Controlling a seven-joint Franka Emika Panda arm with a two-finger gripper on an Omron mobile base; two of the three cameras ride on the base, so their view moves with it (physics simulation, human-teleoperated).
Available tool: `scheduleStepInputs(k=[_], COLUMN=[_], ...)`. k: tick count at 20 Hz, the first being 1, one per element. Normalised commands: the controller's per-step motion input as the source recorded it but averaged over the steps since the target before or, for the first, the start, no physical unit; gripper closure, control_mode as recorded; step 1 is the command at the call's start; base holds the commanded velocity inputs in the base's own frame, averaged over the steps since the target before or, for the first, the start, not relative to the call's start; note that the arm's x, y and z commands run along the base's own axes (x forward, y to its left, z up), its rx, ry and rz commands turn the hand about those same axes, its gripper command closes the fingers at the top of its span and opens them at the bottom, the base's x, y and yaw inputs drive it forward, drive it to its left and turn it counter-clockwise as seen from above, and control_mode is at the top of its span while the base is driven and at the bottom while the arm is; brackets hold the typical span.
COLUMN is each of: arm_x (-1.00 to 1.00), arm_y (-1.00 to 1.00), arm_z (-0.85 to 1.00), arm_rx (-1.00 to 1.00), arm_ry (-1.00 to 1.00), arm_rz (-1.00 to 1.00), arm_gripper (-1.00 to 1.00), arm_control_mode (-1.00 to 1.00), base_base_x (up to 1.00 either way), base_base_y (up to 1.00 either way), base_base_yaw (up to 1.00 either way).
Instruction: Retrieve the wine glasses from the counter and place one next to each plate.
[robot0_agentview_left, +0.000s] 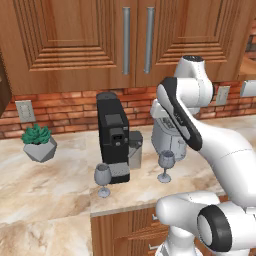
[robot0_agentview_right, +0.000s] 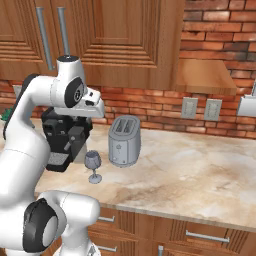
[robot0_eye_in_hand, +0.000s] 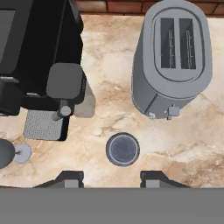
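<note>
The tool hangs above the nearer wine glass, its tips parted and holding nothing; that glass stands upright on the worktop between coffee machine and toaster; best to descend straight, centre the bowl between the tips, close gently; two wine glasses, the other in front of the coffee machine; one toaster, one potted plant.

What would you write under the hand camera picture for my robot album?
Open gripper hovering above a wine glass, between the coffee machine and toaster.
</note>
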Motion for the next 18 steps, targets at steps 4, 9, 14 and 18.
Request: scheduleStepInputs(k=[4, 9, 14, 18], arm_x=[-0.31, -0.47, -0.43, -0.67], arm_y=[0.00, -0.01, -0.04, -0.36], arm_z=[0.00, -0.02, 0.00, 0.00], arm_rx=[0.04, 0.11, 0.10, 0.20], arm_ry=[-0.01, 0.00, 0.00, 0.00], arm_rz=[0.00, -0.13, -0.24, -0.27], arm_gripper=[-1.00, -1.00, -1.00, -1.00], arm_control_mode=[-1.00, -1.00, -1.00, -1.00], base_base_x=[0.00, 0.00, 0.00, 0.00], base_base_y=[0.00, 0.00, 0.00, 0.00], base_base_yaw=[0.00, 0.00, 0.00, 0.00])
